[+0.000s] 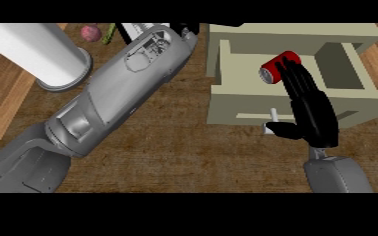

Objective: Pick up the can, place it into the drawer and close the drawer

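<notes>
The red can [278, 67] lies on its side inside the open cream drawer [244, 105], close to its middle. My right hand [314, 112] comes in from the lower right over the drawer's front wall. Its fingers are straight and their tips [289, 71] rest against the can, with the thumb held apart down by the drawer's white handle [272, 116]. My left forearm [125, 80] crosses the view from the lower left to the top centre. Only a small black part of the left hand [184, 29] shows at the top edge, left of the drawer.
A tall white cylinder [44, 52] stands on the wooden counter [170, 150] at the upper left. Beyond it lie a small purple-red vegetable [90, 32] and a green stalk [109, 33]. The drawer's cabinet body [347, 70] fills the upper right.
</notes>
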Action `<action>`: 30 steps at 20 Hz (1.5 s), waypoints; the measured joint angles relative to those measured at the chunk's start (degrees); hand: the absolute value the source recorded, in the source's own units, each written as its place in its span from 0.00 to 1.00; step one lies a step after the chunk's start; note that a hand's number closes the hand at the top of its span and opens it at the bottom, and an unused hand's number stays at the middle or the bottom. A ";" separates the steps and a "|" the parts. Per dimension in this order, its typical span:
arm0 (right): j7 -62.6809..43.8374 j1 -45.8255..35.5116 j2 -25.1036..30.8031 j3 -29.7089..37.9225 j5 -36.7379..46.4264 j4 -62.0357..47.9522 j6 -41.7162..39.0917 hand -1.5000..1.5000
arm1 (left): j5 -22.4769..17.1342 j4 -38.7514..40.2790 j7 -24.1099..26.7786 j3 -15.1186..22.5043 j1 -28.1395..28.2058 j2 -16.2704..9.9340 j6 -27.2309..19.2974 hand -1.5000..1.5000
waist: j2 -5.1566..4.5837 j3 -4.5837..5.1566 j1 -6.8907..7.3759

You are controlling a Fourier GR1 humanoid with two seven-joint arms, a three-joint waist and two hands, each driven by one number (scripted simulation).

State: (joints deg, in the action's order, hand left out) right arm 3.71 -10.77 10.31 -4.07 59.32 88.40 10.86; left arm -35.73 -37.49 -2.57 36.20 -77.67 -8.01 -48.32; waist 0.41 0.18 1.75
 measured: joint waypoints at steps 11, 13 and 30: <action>3.01 -11.86 -0.07 4.46 6.12 -20.52 11.80 0.00 | 1.92 -13.47 -8.07 0.30 5.07 -10.47 2.38 0.00 | 0.84 1.08 1.46; 2.94 -14.76 0.10 5.24 7.28 -24.40 13.31 0.00 | 2.23 -14.94 -9.36 0.29 5.61 -11.85 2.75 0.00 | 0.69 1.02 1.48; 2.34 -37.63 0.45 13.91 10.31 -56.90 28.79 0.00 | 5.19 -31.25 -13.26 -0.09 18.93 -20.40 3.18 0.00 | -0.83 0.09 2.41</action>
State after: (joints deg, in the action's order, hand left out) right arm 6.05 -48.40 10.76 9.84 69.63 31.50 39.65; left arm -30.54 -68.74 -15.83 36.12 -58.74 -28.41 -45.15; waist -0.42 0.27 4.16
